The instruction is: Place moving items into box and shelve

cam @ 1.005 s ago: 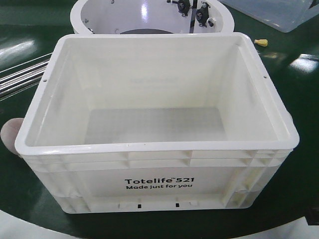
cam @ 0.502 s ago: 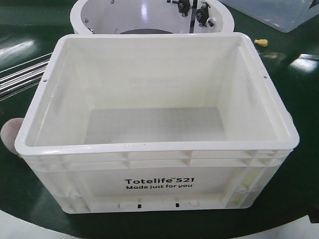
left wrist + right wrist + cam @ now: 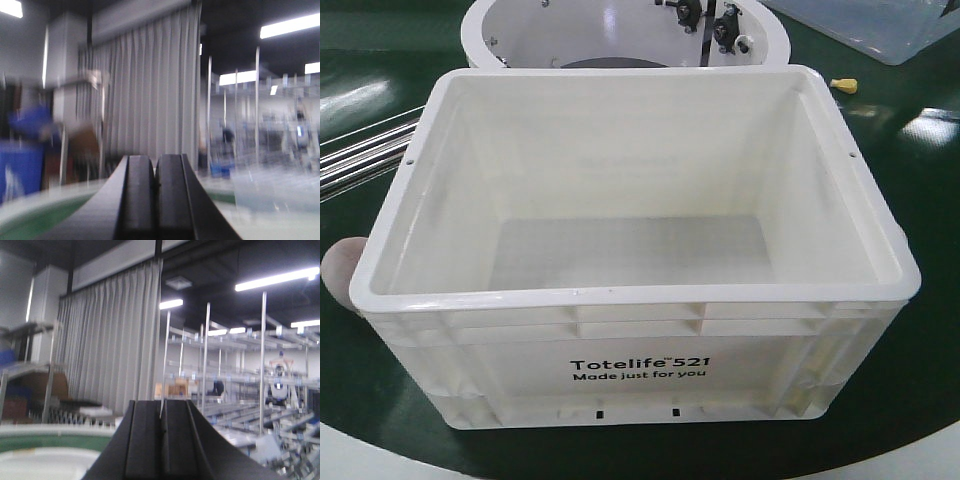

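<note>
The left fingers (image 3: pixel 139 200) are pressed together with nothing between them, and the view past them is blurred. The right fingers (image 3: pixel 145 440) also meet, empty. Both point out into the room, away from the work.

The box (image 3: pixel 640 296) sits empty on the green surface (image 3: pixel 920 220). The pink ball (image 3: pixel 338 268) shows just beside the box's left front corner; a small yellow thing shows behind the back right corner.

The pick looks due. The left fingers should open wide and come down on the ball's outer side, since the box wall crowds it. Metal rods (image 3: pixel 360 150) lie near on the left, with a round white tub (image 3: pixel 480 40) and a clear bin (image 3: pixel 880 25) behind.
</note>
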You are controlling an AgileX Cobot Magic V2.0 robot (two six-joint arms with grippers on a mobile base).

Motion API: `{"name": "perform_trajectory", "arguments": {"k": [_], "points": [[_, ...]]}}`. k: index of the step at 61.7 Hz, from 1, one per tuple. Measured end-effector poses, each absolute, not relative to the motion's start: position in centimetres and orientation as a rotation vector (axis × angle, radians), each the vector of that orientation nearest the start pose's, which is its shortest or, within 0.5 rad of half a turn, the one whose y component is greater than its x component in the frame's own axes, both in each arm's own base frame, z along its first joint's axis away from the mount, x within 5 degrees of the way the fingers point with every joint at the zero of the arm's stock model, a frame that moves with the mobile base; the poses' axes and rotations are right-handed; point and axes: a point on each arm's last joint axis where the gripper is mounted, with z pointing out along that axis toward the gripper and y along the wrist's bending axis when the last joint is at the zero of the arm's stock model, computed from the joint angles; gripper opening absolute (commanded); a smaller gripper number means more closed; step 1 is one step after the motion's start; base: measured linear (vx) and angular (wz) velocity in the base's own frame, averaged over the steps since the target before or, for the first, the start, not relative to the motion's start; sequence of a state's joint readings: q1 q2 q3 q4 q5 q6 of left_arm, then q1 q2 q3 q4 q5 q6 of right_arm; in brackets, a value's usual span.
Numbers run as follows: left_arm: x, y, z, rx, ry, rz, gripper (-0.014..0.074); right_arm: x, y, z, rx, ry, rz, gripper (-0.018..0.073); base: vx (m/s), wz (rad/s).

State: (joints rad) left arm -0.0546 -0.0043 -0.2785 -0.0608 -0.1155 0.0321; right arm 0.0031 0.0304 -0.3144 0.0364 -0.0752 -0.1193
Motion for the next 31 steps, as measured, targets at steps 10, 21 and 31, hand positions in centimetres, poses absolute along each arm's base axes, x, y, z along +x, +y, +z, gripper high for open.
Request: {"name": "perform_trajectory", "arguments": {"k": [10, 21, 31], "points": [[0.8, 0.0, 40.9, 0.070, 0.885, 0.067, -0.0006, 2.8, 0.0, 40.8, -0.041, 1.054, -0.068, -0.0009, 0.00, 0.00], [5.5, -0.2, 46.0, 0.111, 0.947, 0.133, -0.0006, 8.0, 0.0, 45.3, -0.041, 1.096, -0.069, -0.0009, 0.00, 0.00], [11.9, -0.6, 44.3, 0.144, 1.181, 0.129, 0.0001, 14.3, 0.0, 43.3, -0.047, 1.303, -0.062, -0.0003, 0.00, 0.00]]}}
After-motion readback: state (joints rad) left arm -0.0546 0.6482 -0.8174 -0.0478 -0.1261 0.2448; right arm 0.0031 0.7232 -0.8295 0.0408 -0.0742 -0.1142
